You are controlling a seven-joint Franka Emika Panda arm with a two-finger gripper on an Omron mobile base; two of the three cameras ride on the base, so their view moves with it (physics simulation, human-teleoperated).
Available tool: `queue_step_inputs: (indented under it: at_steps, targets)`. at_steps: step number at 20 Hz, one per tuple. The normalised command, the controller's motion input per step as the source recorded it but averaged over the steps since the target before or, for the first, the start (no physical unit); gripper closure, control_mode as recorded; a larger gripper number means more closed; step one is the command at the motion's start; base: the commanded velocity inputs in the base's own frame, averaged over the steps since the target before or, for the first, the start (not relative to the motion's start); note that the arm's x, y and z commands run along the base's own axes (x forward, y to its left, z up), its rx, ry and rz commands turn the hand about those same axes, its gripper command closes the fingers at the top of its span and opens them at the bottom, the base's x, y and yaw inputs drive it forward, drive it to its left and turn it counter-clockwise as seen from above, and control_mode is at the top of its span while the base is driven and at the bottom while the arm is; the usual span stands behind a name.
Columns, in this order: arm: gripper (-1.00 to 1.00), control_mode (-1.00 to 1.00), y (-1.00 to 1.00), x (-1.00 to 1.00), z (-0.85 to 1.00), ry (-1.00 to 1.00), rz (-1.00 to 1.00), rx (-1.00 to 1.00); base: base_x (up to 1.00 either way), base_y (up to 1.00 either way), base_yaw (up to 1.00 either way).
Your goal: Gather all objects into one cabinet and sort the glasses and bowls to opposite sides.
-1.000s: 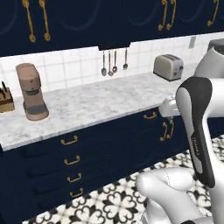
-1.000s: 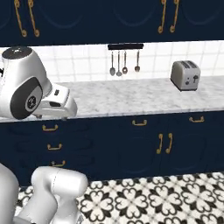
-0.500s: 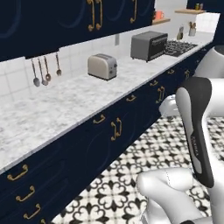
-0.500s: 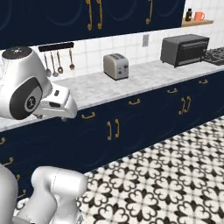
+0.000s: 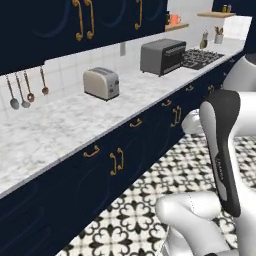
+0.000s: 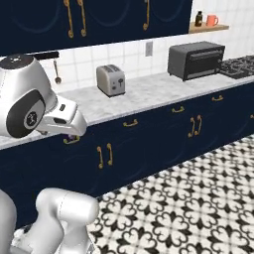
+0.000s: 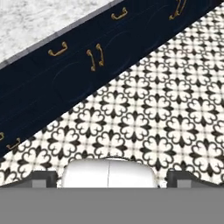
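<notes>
A marble counter (image 6: 149, 94) carries a toaster (image 6: 110, 80) at centre and a toaster oven (image 6: 196, 60) upper right – gripper (image 7: 109, 177) tips cropped at hand view's bottom; open or clenched, I cannot tell.

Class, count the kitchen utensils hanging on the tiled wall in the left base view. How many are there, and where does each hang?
4. A ladle hangs leftmost, two utensils in the middle and another utensil on the right, all left of the toaster. More may hang beyond the left edge.

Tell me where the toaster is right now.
The toaster stands on the marble counter against the tiled wall, left of the toaster oven and right of the hanging utensils.
</notes>
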Motion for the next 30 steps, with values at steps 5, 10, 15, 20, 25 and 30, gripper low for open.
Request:
queue_step_inputs:
  at_steps: [5, 10, 15, 20, 25, 30]
  targets:
    - [-1.0, 1.0, 0.0, 0.0, 0.0, 0.0, 0.0, 0.0, 1.0, -1.0, 0.26]
    - [-1.0, 1.0, 0.0, 0.0, 0.0, 0.0, 0.0, 0.0, 1.0, -1.0, 0.34]
    - [-1.0, 1.0, 0.0, 0.0, 0.0, 0.0, 0.0, 0.0, 1.0, -1.0, 0.39]
    - [-1.0, 1.0, 0.0, 0.0, 0.0, 0.0, 0.0, 0.0, 0.93, -1.0, 0.38]
    - [-1.0, 1.0, 0.0, 0.0, 0.0, 0.0, 0.0, 0.0, 0.78, -1.0, 0.35]
    - [-1.0, 1.0, 0.0, 0.0, 0.0, 0.0, 0.0, 0.0, 0.5, -1.0, 0.37]
